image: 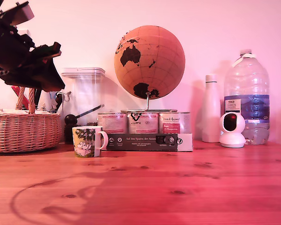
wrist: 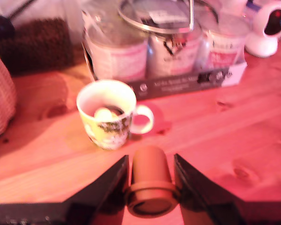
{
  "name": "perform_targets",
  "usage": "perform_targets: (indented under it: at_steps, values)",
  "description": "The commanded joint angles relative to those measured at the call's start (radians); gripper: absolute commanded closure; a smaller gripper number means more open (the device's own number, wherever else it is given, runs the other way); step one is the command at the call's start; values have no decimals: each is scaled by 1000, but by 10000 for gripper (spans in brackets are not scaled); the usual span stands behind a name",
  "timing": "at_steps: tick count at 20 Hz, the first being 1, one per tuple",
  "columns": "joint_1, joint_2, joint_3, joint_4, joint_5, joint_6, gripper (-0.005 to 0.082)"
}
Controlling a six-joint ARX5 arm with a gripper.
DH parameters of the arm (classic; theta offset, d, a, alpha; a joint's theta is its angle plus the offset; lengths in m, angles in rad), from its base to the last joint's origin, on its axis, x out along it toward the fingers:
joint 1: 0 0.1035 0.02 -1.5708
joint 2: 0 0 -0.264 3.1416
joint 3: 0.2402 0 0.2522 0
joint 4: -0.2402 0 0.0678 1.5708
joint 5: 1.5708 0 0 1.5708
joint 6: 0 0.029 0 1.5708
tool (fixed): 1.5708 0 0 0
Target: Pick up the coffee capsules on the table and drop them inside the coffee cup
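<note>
**Tool aloft, clamped on a pod**

The dark arm (image: pixel 19 54) hangs raised at the exterior view's upper left. Its tool (wrist: pixel 151 163) tilts downward, two black fingers (wrist: pixel 107 182) pressed against either side of a brown capsule (wrist: pixel 151 185).

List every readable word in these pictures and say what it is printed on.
"Auf den Spuren der Ahnen", as best it reads: dark box.
Three tins: labels too blurred.
Water bottle: label too small.
Coffee cup: no legible words.
</note>
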Motion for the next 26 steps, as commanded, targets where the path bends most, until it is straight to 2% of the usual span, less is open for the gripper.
perform_targets:
  at_steps: [1, 12, 20, 26]
  values:
    - [4, -8, -2, 2, -4, -3, 609]
    - [13, 4, 77, -5, -10, -2, 609]
    - [13, 168, 291, -74, -10, 1, 609]
    - [13, 318, 501, -240, -9, 1, 609]
